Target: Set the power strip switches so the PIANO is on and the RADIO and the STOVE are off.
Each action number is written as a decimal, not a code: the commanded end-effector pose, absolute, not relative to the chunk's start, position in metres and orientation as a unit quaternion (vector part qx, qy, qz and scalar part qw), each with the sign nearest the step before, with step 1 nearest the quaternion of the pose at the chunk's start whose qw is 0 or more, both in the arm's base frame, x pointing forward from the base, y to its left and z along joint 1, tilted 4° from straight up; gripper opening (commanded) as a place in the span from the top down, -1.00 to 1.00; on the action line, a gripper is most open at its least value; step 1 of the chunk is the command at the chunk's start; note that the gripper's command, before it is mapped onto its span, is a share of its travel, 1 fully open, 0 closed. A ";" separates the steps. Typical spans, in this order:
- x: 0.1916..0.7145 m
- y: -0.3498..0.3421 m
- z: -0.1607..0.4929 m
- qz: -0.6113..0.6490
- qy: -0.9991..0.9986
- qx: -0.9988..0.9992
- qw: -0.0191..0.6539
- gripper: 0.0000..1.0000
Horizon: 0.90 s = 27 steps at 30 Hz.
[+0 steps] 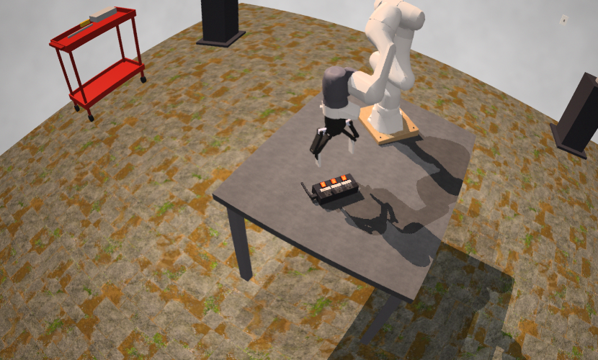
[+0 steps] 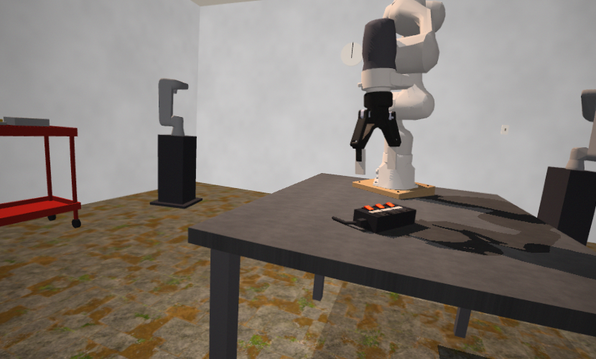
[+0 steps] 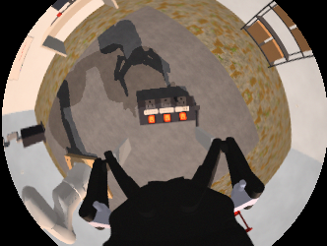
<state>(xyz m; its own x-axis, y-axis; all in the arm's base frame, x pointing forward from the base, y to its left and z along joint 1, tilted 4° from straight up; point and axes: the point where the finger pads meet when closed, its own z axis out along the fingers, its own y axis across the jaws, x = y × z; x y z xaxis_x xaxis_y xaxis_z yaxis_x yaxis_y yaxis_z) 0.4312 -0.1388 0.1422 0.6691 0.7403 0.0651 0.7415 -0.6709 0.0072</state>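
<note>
1. On the grey table (image 1: 269, 178) (image 2: 268, 222) (image 3: 217, 98): black power strip (image 1: 337, 195) (image 2: 383, 220) (image 3: 160, 92), lying flat, right way up, switch side facing up.
2. Three orange switches (image 1: 333, 181) (image 2: 380, 205) (image 3: 167, 118) in a row along one long side of its top; all three look lit. Rocker tilt too small to tell.
3. White labels (image 1: 336, 185) (image 2: 385, 209) (image 3: 166, 110) sit beside the switches, one per switch. Lettering unreadable, so can't say which is PIANO, RADIO or STOVE.
4. Short black cord (image 1: 308, 191) (image 2: 345, 221) (image 3: 197, 118) comes off one end of the strip.
5. Gripper (image 1: 334, 158) (image 2: 375, 164) (image 3: 162, 139): fingers wide apart, nothing between them, pointing down. It hangs above the table, clear of the strip, on the side nearer the arm base.
6. White arm (image 1: 384, 49) (image 2: 421, 53) (image 3: 64, 202) stands on a wooden base plate (image 1: 380, 137) (image 2: 398, 194) (image 3: 81, 158) on the same table.
7. Arm shadow falls on the tabletop, beside and past the strip.
8. Round clock (image 2: 347, 55) on the wall behind.
</note>
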 end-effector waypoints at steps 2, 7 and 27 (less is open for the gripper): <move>0.434 -0.137 0.140 -0.043 -0.417 -0.908 0.013 -1.00; 0.434 -0.137 0.140 -0.043 -0.417 -0.908 0.013 -1.00; 0.437 -0.137 0.139 -0.052 -0.423 -0.904 0.014 -1.00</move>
